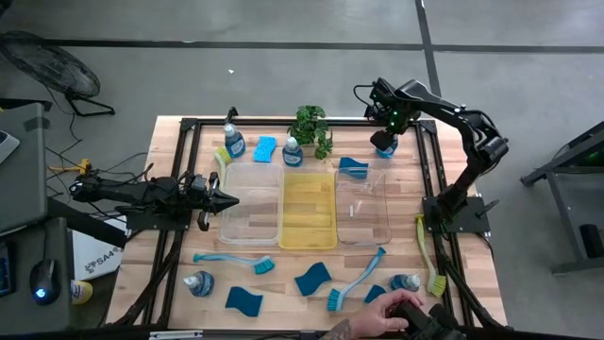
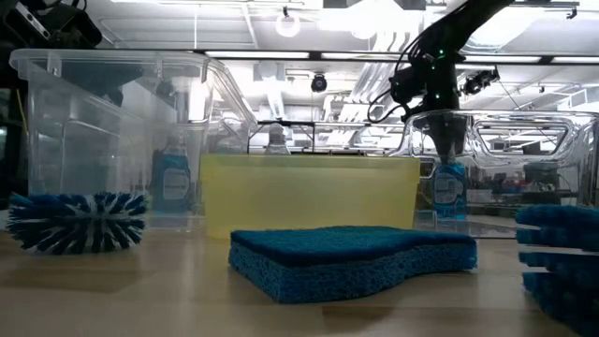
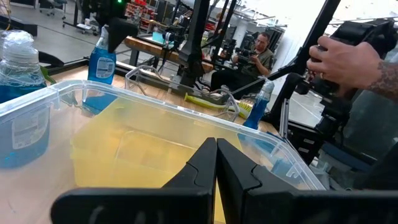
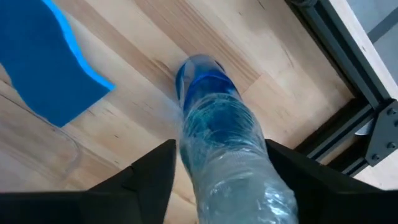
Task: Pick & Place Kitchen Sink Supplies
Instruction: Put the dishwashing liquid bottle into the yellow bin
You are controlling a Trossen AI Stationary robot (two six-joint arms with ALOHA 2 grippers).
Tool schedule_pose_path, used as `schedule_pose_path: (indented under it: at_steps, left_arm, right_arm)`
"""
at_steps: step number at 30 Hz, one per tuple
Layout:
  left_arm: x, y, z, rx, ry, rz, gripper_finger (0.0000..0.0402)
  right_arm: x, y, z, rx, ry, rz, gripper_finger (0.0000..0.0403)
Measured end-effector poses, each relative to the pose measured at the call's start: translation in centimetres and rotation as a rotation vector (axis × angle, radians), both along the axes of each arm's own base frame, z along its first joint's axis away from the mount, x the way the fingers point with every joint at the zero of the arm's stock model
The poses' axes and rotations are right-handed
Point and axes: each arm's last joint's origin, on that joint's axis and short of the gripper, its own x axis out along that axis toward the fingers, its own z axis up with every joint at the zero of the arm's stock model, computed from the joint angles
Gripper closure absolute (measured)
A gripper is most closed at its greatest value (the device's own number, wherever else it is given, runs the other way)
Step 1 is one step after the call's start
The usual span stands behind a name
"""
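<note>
**Right gripper straddles an upright soap bottle behind the clear tray**

The right gripper (image 1: 385, 135) hangs over a small soap bottle (image 1: 385, 146) standing on the table (image 1: 170, 132), just behind the far right corner of the right-hand clear tray (image 1: 362, 231) and beside a blue sponge (image 1: 354, 168). In the right wrist view the bottle (image 4: 221, 130) runs straight away from the camera, its long axis in line with the gripper's approach, with one dark finger on each side of its wrapped neck. The fingers (image 4: 149, 171) are spread and look close to the bottle, but whether they press on it cannot be told. The low view shows the same bottle (image 2: 449, 187) upright on the wood, with the gripper (image 2: 447, 140) directly above its cap.

What the next move turns on, in my judgement, is that the bottle stands vertically between the fingers, so closing them and lifting straight up should free it; the tray lies towards the near edge from there.

The left gripper (image 1: 226, 200) waits at the left rim of the left clear tray (image 1: 252, 203), fingertips pressed together and holding nothing. The yellow tray (image 1: 309, 210) sits between the two clear ones. The right arm is much the nearer to this bottle.
</note>
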Motion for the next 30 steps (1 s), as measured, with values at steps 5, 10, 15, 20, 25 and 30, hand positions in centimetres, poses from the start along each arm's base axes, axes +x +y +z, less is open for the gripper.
schedule_pose_path:
  at_steps: [5,10,15,20,25,30]
  left_arm:
    - [0.0,0.0,0.0,0.000,0.000,-0.001,0.0399]
    - [0.0,0.0,0.0,0.000,0.000,0.000,0.0399]
    - [0.0,0.0,0.0,0.000,0.000,0.000,0.0399]
    - [0.0,0.0,0.0,0.000,0.000,-0.001,0.0399]
    - [0.0,0.0,0.0,0.000,0.000,0.000,0.0399]
    - [0.0,0.0,0.0,0.000,0.000,0.000,0.0399]
  right_arm:
    - [0.0,0.0,0.0,-0.002,-0.001,0.000,0.0233]
    - [0.0,0.0,0.0,-0.004,-0.003,0.000,0.0237]
    - [0.0,-0.1,0.3,-0.014,-0.006,0.000,0.0235]
    - [0.0,0.0,2.2,-0.055,-0.038,0.001,0.0239]
    - [0.2,0.8,5.0,-0.078,-0.055,0.026,0.0239]
    - [1.1,2.0,8.3,-0.095,-0.079,0.094,0.0238]
